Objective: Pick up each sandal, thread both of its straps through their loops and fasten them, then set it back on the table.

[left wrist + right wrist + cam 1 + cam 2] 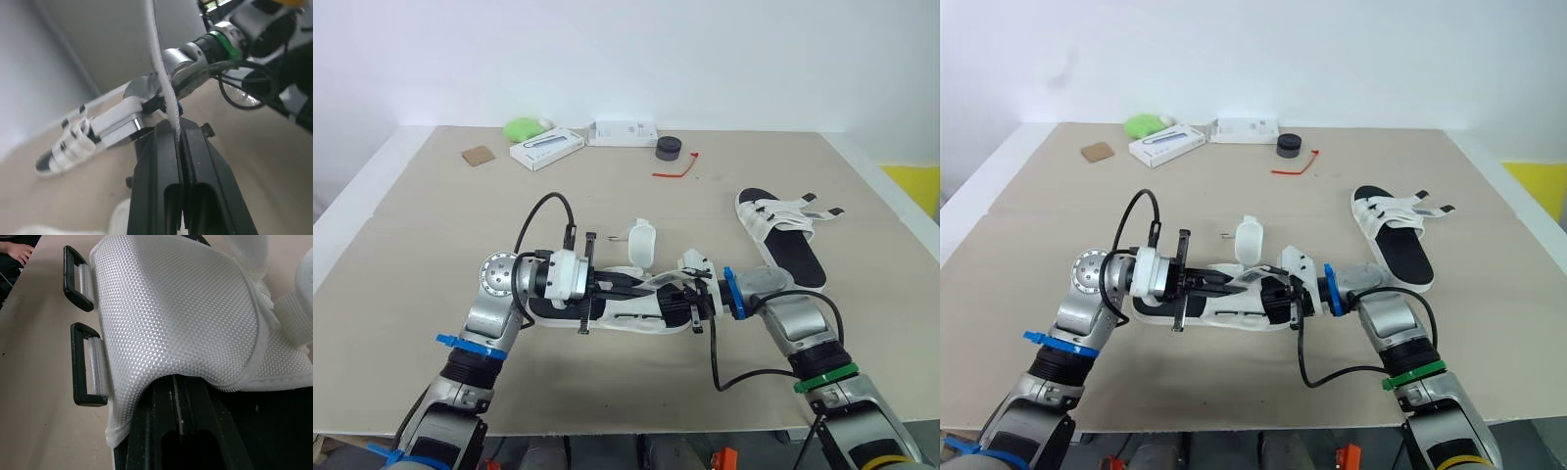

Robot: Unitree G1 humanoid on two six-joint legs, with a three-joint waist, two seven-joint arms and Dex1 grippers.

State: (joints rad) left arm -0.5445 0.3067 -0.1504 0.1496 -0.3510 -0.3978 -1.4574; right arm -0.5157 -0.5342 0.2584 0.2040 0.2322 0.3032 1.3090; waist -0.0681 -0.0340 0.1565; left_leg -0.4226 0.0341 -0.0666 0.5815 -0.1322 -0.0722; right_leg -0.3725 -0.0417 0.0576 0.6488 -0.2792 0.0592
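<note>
A white sandal with a black sole (626, 311) lies at the table's front centre, between both grippers. My left gripper (628, 290) reaches in from the left and is shut on a thin white strap (164, 88). From the right, my right gripper (691, 305) is shut under the sandal's white mesh flap (176, 308). Two black loops (88, 364) hang off that flap's edge, with nothing through them. Another white flap (642, 242) stands up behind the sandal. The second sandal (783, 230) rests flat on the table at the right.
Along the far edge lie a green object (522, 127), two white boxes (546, 149) (624, 132), a black cylinder (668, 148), a red tie (677, 169) and a brown card (479, 155). A person's hand (19, 252) shows beyond the table.
</note>
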